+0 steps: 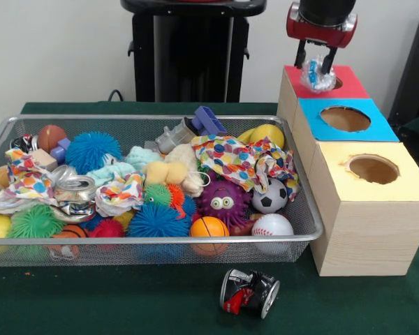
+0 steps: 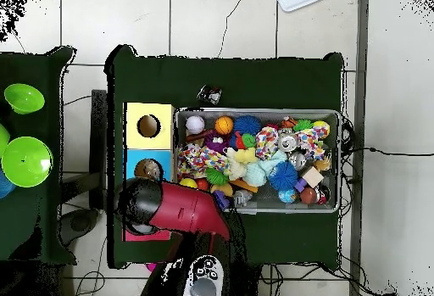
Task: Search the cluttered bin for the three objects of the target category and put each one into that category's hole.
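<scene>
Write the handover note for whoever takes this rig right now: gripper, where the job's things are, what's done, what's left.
Gripper: shut on a crumpled clear plastic piece, held right over the blue box and its hole, not yet released.
Boxes: red, blue and yellow stand in a row beside the wire bin. The blue and yellow holes look empty in the front view.
Bin: still full of clutter: balls, spiky toys, patterned cloths, crushed cans.
One crushed can lies on the table outside the bin.
Done: one item carried to the blue hole. How many already went in cannot be seen.
Left: drop this piece, then search the bin for the rest.
</scene>
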### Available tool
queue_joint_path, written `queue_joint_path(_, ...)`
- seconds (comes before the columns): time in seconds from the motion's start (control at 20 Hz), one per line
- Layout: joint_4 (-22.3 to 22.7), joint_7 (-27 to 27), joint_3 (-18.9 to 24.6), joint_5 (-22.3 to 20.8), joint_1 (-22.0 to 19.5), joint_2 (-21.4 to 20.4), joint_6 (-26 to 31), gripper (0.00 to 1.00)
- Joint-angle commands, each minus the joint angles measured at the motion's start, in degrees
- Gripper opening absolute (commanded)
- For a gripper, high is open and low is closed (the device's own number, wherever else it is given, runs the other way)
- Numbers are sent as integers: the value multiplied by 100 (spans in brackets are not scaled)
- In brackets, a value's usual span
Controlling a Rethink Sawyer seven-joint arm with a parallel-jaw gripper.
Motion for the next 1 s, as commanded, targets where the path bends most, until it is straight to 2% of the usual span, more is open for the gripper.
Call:
queue_joint_path(0.05,-632,1786,225,274,72,612,297,0)
queue_joint_path(0.4,-842,1948,170,356,220,711,463,0)
queue_joint_path(0.7,-1206,1975,109,308,261,747,895,0)
queue_joint_path(1.0,-1287,1885,120,271,179,823,886,0)
